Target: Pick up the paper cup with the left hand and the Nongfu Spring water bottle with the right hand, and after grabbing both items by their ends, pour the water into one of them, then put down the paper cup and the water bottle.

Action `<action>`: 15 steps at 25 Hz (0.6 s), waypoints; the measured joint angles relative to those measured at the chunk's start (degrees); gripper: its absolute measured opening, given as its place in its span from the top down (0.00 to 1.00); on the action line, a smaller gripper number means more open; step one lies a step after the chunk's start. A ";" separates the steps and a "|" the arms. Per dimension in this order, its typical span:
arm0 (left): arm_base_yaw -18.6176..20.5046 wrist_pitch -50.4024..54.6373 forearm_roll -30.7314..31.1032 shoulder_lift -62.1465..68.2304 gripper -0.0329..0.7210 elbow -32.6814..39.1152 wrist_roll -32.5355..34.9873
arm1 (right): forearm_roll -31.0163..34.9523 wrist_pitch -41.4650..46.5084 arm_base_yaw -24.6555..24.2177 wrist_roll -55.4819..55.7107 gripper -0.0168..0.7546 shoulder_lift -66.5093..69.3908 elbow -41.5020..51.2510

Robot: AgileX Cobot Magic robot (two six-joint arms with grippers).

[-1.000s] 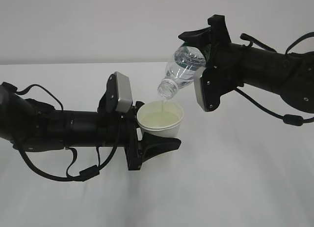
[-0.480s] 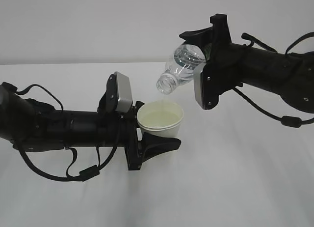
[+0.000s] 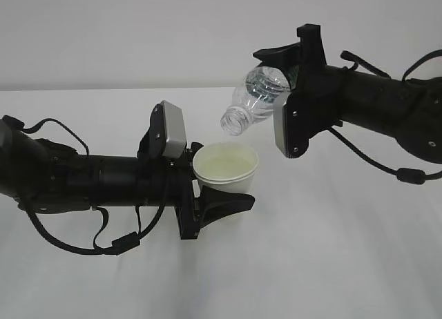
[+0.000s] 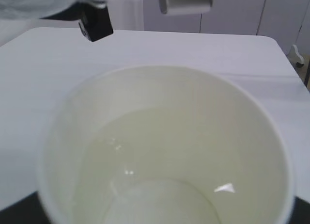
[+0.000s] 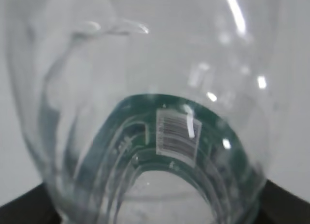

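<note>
The white paper cup (image 3: 225, 170) stands upright above the table, with my left gripper (image 3: 218, 186) shut round its lower part. Pale yellowish water (image 3: 225, 163) fills much of it. In the left wrist view the cup (image 4: 169, 73) takes up nearly the whole frame, with water (image 4: 160, 170) inside. My right gripper (image 3: 287, 84) is shut on the base end of the clear Nongfu Spring water bottle (image 3: 257, 97). The bottle tilts with its open mouth down-left, just above the cup's rim. No stream shows. The right wrist view looks along the bottle (image 5: 145, 64) and its green label (image 5: 140, 132).
The white table (image 3: 331, 264) lies under both arms, with a pale wall behind it. Cables loop under the left arm (image 3: 76, 184) and round the right arm (image 3: 387, 105). Pale cabinet doors (image 4: 232, 13) stand beyond the table's far edge.
The thin stream of water from the bottle's mouth into the cup has stopped. The bottle's mouth has lifted slightly. The left arm and the cup have stayed still.
</note>
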 joint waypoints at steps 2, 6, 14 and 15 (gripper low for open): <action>0.00 0.00 0.00 0.00 0.31 0.00 0.00 | 0.11 -0.71 0.00 0.10 0.35 0.00 0.33; 0.00 0.00 0.00 0.00 0.31 0.00 0.00 | 0.89 -0.88 0.00 2.57 0.35 0.00 0.45; 0.00 0.00 0.00 0.00 0.31 0.00 0.00 | 1.59 -1.02 0.00 10.53 0.35 0.00 0.45; 0.00 0.00 0.00 0.00 0.32 0.00 0.00 | 1.85 -1.02 0.00 11.26 0.35 0.00 0.45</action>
